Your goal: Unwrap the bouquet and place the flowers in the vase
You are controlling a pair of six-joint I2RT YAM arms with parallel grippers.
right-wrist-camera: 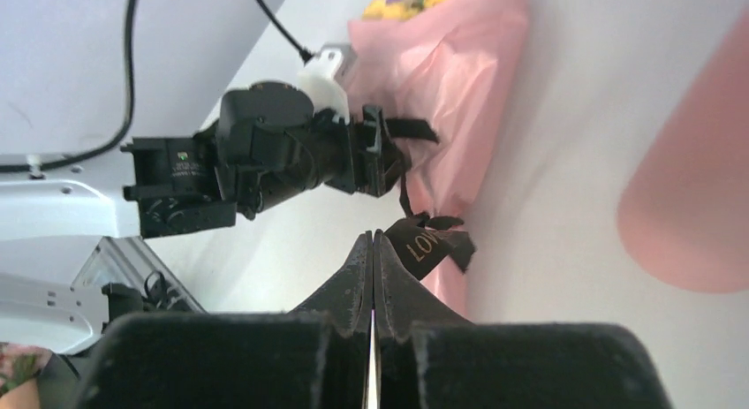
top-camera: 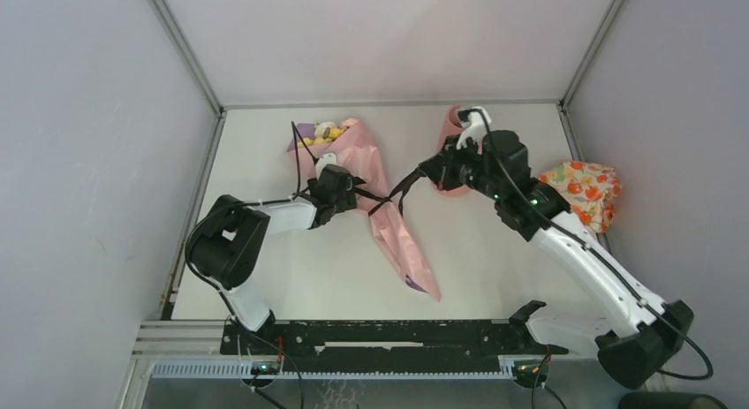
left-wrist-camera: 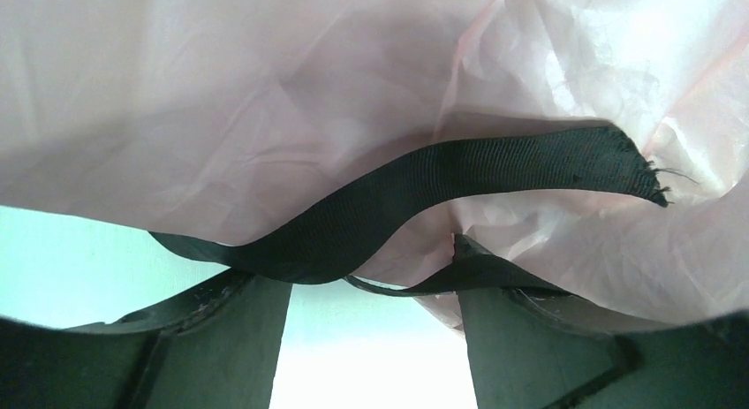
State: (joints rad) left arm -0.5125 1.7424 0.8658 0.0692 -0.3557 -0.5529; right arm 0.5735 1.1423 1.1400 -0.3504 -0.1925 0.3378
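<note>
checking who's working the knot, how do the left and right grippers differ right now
The left gripper has open jaws; the right gripper is shut tight. The left gripper is up against the bouquet, black ribbon across its gap; the right gripper sits off the paper, a ribbon end at its tips. Both face the ribbon.

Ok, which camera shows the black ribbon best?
Left wrist: the black ribbon crosses the frame, weave and frayed end clear. Right wrist shows a short lettered piece beside the bouquet; top view shows only thin dark strands.
</note>
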